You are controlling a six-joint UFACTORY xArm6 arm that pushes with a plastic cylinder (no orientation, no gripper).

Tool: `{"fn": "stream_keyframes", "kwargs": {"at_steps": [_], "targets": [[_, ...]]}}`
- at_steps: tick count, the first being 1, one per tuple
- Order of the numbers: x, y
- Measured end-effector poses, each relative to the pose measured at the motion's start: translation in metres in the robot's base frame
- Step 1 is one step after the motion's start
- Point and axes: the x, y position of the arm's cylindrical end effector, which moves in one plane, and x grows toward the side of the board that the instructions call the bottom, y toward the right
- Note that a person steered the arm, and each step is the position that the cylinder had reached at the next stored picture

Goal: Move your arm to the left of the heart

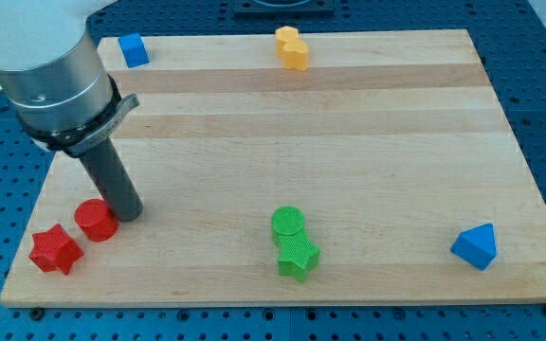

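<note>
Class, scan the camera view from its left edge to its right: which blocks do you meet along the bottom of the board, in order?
Red star → red cylinder → green star → blue block.

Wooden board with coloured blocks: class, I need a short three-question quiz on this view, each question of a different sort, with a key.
1. True or false: my tip rests beside the red cylinder, on its right in the view.
2. Which block lies nearest the view's bottom-right corner?
A. yellow block
B. blue triangular block
C. green star
3. Fill in: the green cylinder touches the green ____.

Key:
1. True.
2. B.
3. Star.

Extra note: the blue cube sits at the top left and the red star at the bottom left of the wooden board.
</note>
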Motion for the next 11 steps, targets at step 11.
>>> {"fn": "stream_keyframes", "kwargs": {"at_steps": [11], "targets": [[-0.055, 0.054]]}}
